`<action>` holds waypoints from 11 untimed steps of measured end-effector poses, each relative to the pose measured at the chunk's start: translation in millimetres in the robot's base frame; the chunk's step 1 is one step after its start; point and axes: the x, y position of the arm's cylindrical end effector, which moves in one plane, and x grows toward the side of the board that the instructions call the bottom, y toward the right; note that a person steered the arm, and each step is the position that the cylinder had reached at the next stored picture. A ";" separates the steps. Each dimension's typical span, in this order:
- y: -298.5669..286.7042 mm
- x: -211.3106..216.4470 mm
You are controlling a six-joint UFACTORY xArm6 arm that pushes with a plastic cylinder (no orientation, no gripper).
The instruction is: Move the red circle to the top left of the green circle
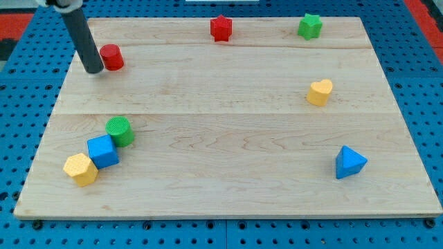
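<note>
The red circle [111, 57] sits near the board's top left. My tip [94, 69] rests just left of it, touching or almost touching its left side. The green circle [120, 130] lies lower down, toward the bottom left, well below the red circle. A blue cube [103, 151] touches the green circle's lower left side, and a yellow hexagon [80, 169] touches the cube's lower left.
A red star [221, 28] and a green star [310, 26] sit along the top edge. A yellow heart [319, 92] is at the right. A blue triangle [349, 162] is at the lower right. The wooden board [228, 138] lies on a blue pegboard.
</note>
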 end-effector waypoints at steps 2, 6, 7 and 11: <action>-75.9 -19.1; -9.8 -20.4; -37.2 -54.1; 51.9 -16.6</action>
